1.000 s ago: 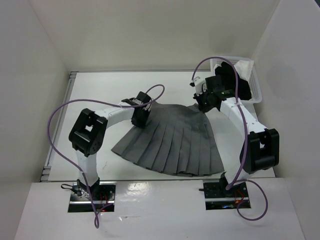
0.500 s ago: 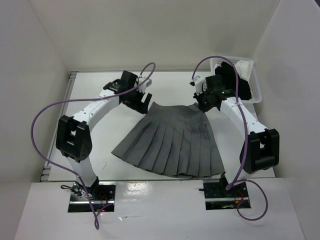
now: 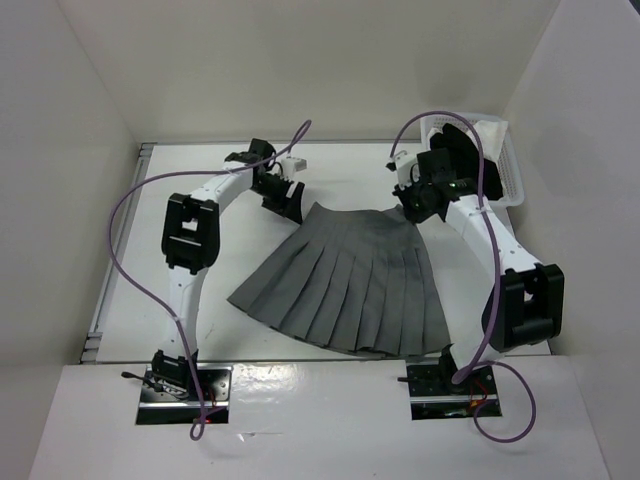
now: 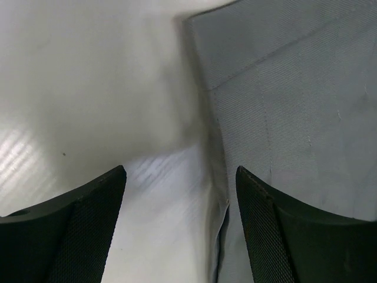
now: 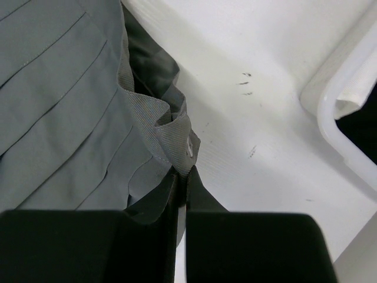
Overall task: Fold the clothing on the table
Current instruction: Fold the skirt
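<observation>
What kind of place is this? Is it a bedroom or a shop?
Most likely a robot test booth, not a home. Plain white panels wall in a bare white table, and two robot arms, left and right, are bolted at its near edge, working on one grey skirt.

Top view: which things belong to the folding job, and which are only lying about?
Job: medium-grey pleated thin-fabric skirt; flat matte white tabletop; right gripper, shut on the skirt; left gripper, open beside the skirt.
Lying about: small white mesh basket; black garment and white cloth in it.
</observation>
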